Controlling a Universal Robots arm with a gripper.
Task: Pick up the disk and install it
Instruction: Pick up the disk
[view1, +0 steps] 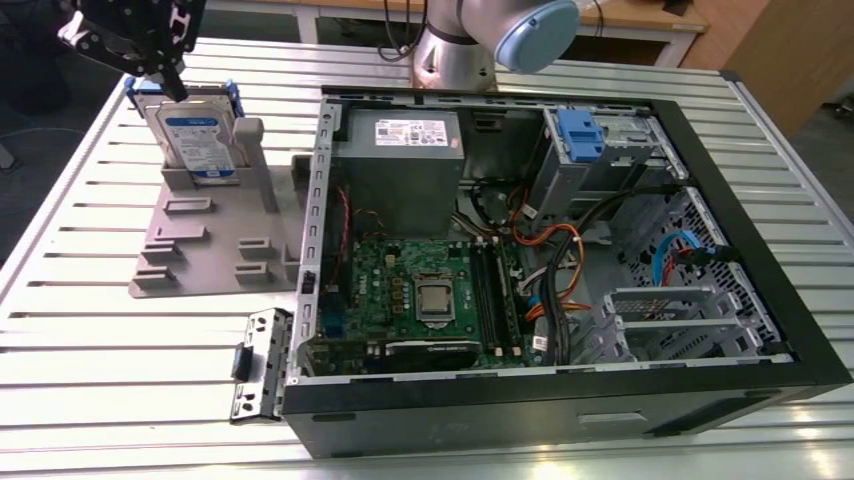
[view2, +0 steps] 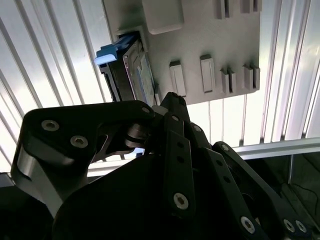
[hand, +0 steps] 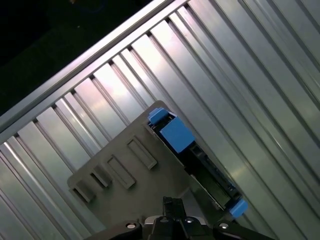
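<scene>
Open computer case (view1: 747, 200) sits just beside the grey stand (view1: 200, 250) on the bench (view1: 107, 380). Disk (view1: 198, 135) stands upright in a slot of the stand. Gripper (view1: 171, 85) hangs at the disk's top edge; it is clenched, with nothing in it.

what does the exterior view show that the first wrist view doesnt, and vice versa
Exterior view: the open computer case with its motherboard, and the arm beyond it. First wrist view: the disk seen from above along its narrow top edge, and a dark area past the table edge. Shared: the disk upright in the grey holder on the slatted table, the gripper over it.
</scene>
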